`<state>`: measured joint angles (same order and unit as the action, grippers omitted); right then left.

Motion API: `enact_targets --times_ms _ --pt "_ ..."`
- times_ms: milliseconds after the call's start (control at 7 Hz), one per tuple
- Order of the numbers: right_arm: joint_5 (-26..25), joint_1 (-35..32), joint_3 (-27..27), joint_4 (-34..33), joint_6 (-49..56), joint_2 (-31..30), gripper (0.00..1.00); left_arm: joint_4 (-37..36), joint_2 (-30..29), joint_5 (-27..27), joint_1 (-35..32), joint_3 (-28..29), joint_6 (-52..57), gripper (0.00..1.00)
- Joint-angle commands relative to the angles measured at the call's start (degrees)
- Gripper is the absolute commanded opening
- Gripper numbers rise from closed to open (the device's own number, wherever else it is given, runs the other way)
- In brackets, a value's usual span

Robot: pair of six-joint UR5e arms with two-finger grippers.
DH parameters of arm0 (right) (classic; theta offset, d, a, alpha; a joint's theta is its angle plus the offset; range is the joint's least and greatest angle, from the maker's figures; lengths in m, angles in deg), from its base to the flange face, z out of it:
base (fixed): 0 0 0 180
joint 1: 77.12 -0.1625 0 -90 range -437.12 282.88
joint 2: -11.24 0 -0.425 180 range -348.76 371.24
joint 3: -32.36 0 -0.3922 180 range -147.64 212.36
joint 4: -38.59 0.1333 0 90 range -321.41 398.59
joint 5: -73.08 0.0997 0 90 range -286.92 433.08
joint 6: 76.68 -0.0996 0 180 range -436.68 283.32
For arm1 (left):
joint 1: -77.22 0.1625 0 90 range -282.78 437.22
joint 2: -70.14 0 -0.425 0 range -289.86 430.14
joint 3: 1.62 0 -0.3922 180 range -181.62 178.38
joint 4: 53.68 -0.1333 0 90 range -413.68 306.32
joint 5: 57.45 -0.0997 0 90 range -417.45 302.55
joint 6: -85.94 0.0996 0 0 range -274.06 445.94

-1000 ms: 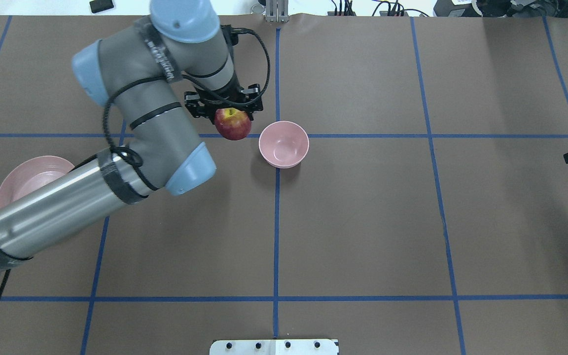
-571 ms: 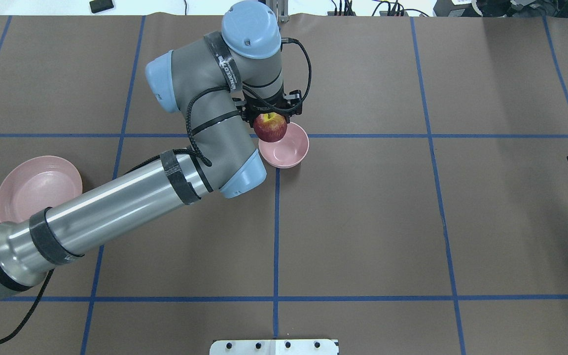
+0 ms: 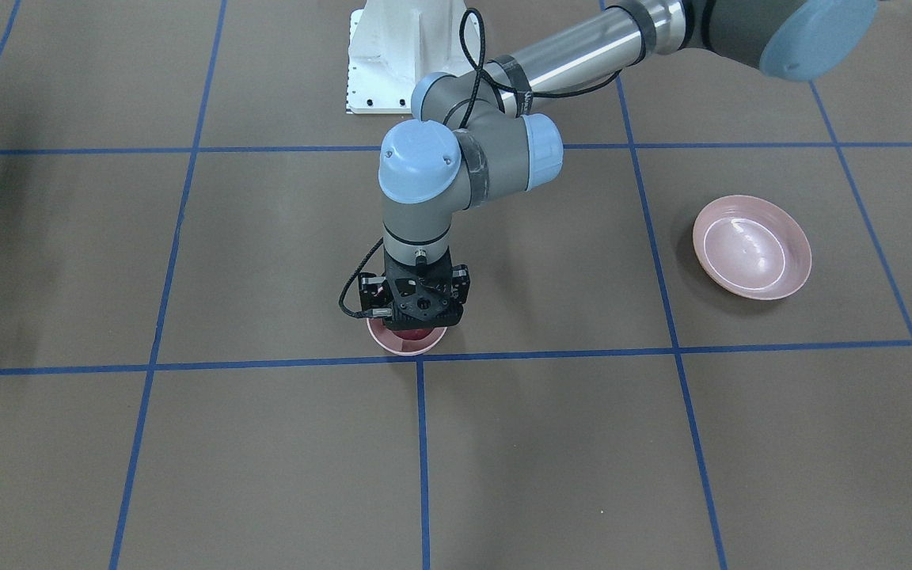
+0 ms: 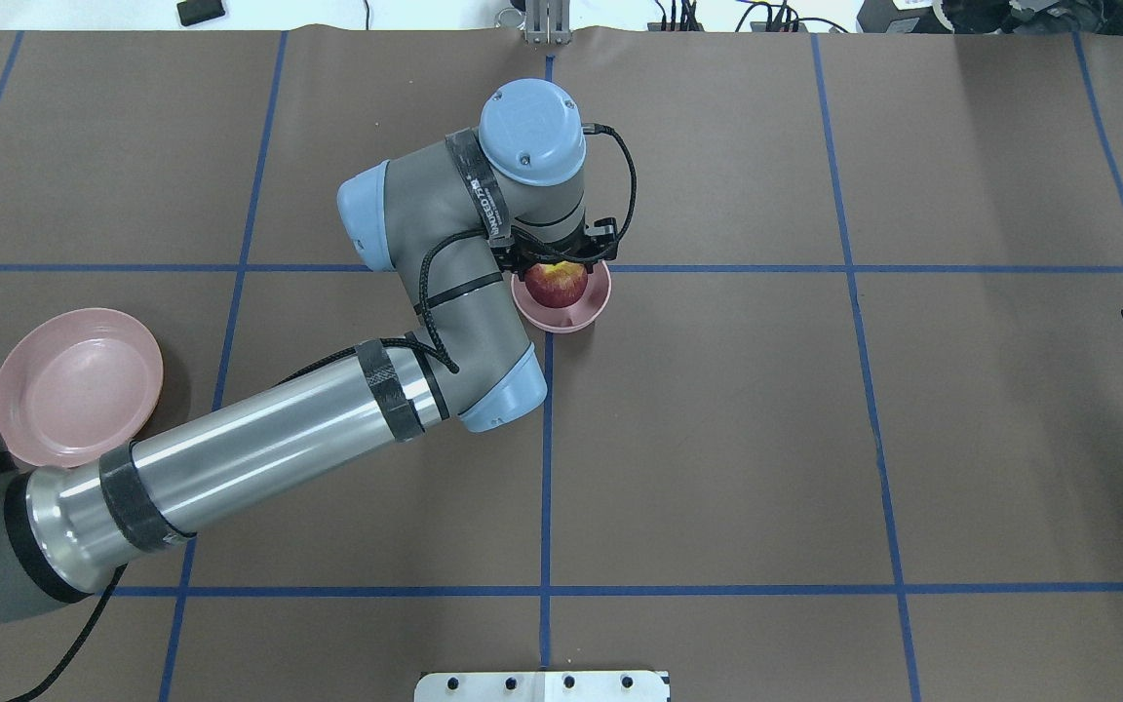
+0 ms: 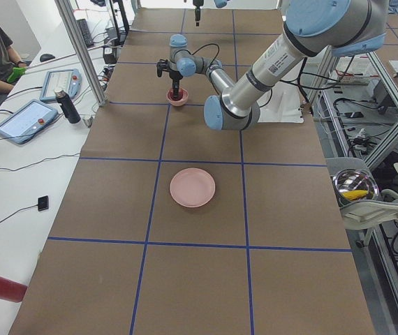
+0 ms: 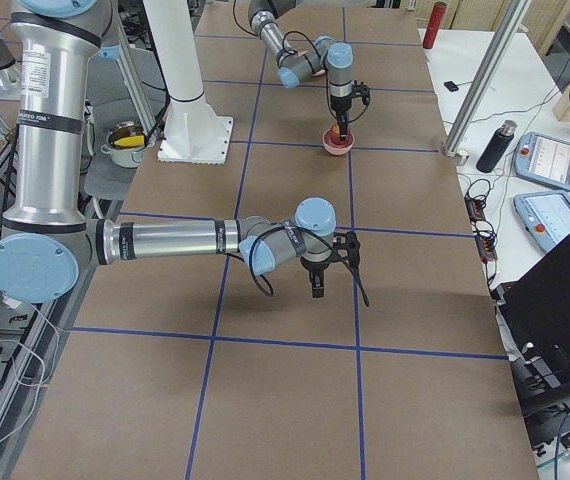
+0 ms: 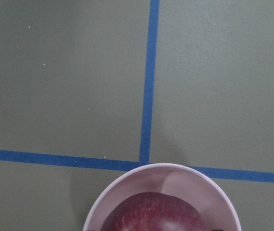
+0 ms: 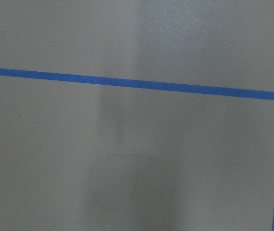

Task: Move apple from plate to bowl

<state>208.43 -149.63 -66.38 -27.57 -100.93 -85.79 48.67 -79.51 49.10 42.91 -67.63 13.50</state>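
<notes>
The dark red apple (image 4: pixel 556 283) sits low inside the small pink bowl (image 4: pixel 593 310) near the table's middle. My left gripper (image 4: pixel 558 265) points straight down over the bowl, shut on the apple. In the front view the gripper (image 3: pixel 415 313) hides most of the apple (image 3: pixel 416 336) and the bowl (image 3: pixel 404 349). The left wrist view shows the apple's top (image 7: pixel 151 214) within the bowl's rim (image 7: pixel 166 175). The wide pink plate (image 4: pixel 74 385) lies bare at the left edge. My right gripper (image 6: pixel 317 285) hovers over bare table; its jaws are not clear.
Blue tape lines divide the brown table into squares. The left arm's forearm (image 4: pixel 259 448) stretches from the plate side toward the bowl. A white base plate (image 3: pixel 400 55) stands at the robot's side. A red can (image 5: pixel 0 286) and tablets lie off the table.
My left gripper carried the apple to the right, from beside the bowl to over it, and lowered it into the bowl. The arm has swung clear of the plate.
</notes>
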Motion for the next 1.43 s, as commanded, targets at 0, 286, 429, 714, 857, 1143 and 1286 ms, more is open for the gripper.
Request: enact_targets --times_ms 0,286,429,714,857,1143,1286 --pt "0.0 0.0 0.04 0.07 0.0 -0.01 1.0 1.36 -0.03 -0.64 0.38 0.71 -0.51 0.0" --pt "-0.08 0.09 0.04 0.07 -0.09 0.08 1.0 1.28 -0.03 -0.82 0.56 0.8 -0.6 0.61" --pt "0.0 0.09 -0.05 0.07 -0.26 0.17 1.0 1.19 -0.03 -1.17 0.82 0.72 -0.6 0.88" --pt "0.0 0.09 -0.05 0.07 -0.35 0.26 1.0 1.28 0.15 -3.02 1.53 0.28 -2.51 0.98" --pt "-0.08 0.09 -0.05 0.07 -0.44 0.43 1.0 0.67 0.23 -3.02 1.44 -1.03 -3.66 0.98" --pt "-0.08 0.09 0.13 -0.02 -0.35 0.7 1.0 -8.15 10.54 -1.79 -0.3 -18.51 1.03 0.98" --pt "-0.08 0.0 0.04 -0.02 -0.35 0.52 1.0 -12.39 21.4 0.39 -2.41 -32.8 10.56 0.98"
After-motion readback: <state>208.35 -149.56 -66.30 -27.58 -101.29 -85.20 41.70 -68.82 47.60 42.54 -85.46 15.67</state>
